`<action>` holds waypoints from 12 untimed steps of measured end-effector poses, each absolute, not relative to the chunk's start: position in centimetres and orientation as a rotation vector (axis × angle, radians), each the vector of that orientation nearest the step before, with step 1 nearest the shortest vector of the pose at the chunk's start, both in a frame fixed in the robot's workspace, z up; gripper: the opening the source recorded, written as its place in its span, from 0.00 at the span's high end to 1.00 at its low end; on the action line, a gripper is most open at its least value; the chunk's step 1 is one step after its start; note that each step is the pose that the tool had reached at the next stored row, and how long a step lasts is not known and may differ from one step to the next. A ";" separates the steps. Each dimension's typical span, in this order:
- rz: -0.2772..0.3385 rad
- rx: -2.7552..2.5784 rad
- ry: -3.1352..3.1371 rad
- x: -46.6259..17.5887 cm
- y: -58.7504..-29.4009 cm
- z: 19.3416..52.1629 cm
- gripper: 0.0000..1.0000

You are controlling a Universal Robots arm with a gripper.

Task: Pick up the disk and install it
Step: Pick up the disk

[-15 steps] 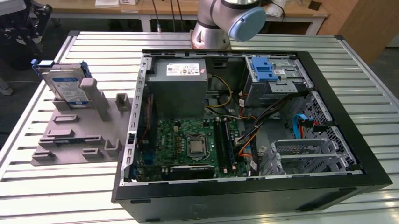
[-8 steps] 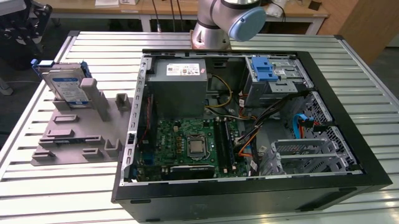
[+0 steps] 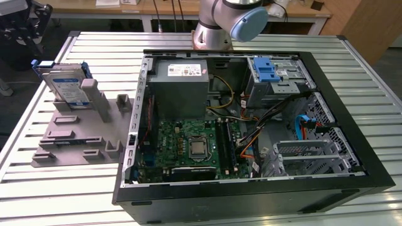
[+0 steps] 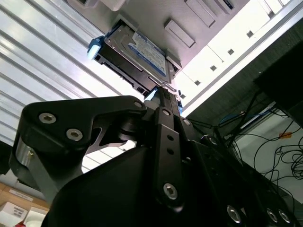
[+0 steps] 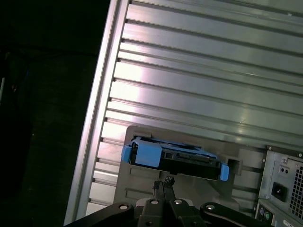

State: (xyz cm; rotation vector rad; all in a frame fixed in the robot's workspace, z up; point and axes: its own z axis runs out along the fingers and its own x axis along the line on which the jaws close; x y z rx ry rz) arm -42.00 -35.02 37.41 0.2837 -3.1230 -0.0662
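Claw (image 5: 162, 183) pressed together near upright silver-grey, blue-framed disk (image 5: 180, 158) | risk: unspread, it may topple disk off grey stand (image 3: 75, 136).

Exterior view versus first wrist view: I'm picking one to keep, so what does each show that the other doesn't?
Exterior view: the motherboard inside the open computer case, and the arm. First wrist view: the claw, shut, pointing at the disk. Both: the disk standing in the grey holder on the slatted table, with the case beside it.
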 end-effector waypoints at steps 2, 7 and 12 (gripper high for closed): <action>-0.066 0.299 -3.121 -42.0 -35.0 37.4 0.89; -0.066 0.332 -3.118 -42.0 -35.0 37.4 0.89; -0.066 0.369 -3.113 -42.0 -35.0 37.4 0.89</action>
